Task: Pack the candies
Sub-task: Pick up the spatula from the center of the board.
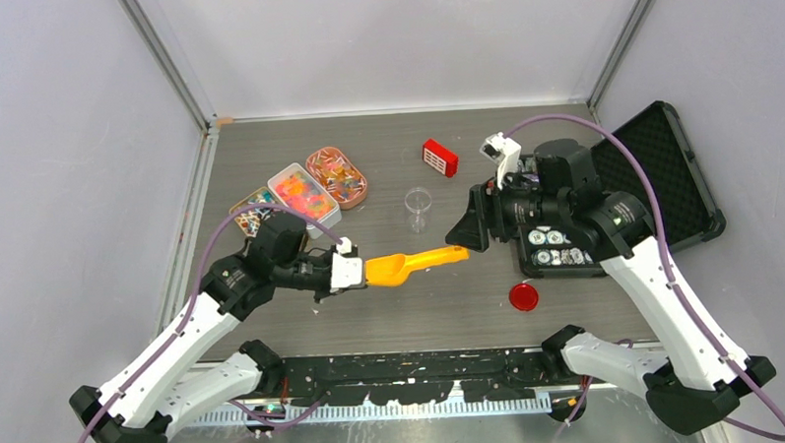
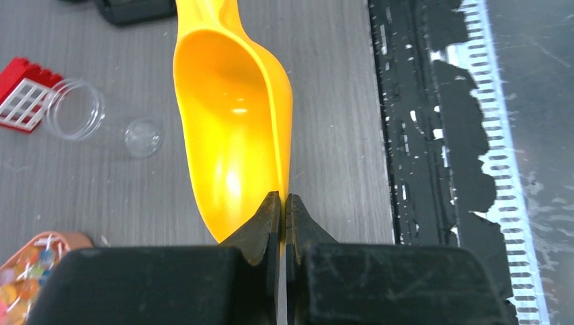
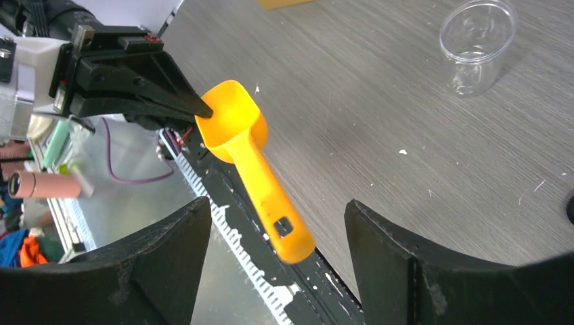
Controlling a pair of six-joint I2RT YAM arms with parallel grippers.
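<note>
Left gripper, seen from the camera above, is clamped on the bowl end of a yellow scoop, holding it above the grey table with the handle pointing toward the right arm. Right gripper hangs at the tip of that handle with its fingers spread. The candies lie in three small trays set side by side at the back left of the table, just beyond the left arm. A clear cup stands near the middle of the table, and a small red box sits behind it. A red disc lies near the front right. An open black case lies under the right arm.

From the left wrist camera, the two black fingers are pressed together on the thin rim of the scoop's bowl. The bowl is empty and faces the camera. The clear cup and the red box show at upper left. A few candies peek in at the lower left corner, in a tray with an orange rim.

From the right wrist camera, the right gripper is wide open, one black finger on each side of the picture. The scoop's handle reaches down between them, touching neither. The left gripper pinches the bowl's rim at upper left. The clear cup stands upright at upper right.
</note>
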